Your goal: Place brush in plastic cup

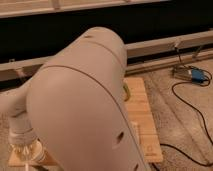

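Observation:
My arm's big beige body fills the middle of the camera view and hides most of the wooden table. The gripper hangs from the wrist at the lower left, pointing down and shut, right over the table's front left corner. A pale rounded shape beside and under it looks like the plastic cup, mostly covered by the gripper. The brush cannot be made out; the arm and gripper hide that spot.
A sliver of something green shows at the arm's right edge on the table. On the floor to the right lie a blue device and a black cable. A dark wall with a low ledge runs behind.

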You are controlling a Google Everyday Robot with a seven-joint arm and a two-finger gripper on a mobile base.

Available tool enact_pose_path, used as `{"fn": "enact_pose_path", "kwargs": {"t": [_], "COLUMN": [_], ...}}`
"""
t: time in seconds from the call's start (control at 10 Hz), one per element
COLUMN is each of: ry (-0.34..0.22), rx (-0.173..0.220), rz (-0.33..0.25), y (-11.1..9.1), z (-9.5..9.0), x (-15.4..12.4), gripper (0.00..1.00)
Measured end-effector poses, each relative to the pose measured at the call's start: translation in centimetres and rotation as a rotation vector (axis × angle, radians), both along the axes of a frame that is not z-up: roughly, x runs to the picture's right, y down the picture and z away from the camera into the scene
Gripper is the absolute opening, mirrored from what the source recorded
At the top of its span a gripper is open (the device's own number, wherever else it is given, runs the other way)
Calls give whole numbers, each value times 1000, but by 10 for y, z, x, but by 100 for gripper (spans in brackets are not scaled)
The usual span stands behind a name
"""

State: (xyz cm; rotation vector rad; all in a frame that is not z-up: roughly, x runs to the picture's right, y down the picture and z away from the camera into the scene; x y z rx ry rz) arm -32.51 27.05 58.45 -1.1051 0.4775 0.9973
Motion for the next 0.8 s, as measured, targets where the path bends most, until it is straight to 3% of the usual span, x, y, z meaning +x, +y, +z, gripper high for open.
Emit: {"fn": "enact_pose_path", "kwargs": {"t": [0.4,0.5,0.6,0.8], "ry": [-24,-22,22,45], "rx": [-5,-2,37,64], "rz": [-41,-45,-27,-12], "y": [17,18,-12,-33], "z": [11,16,46,61], "x": [-12,-13,-2,4], "gripper": [2,9,47,69]}}
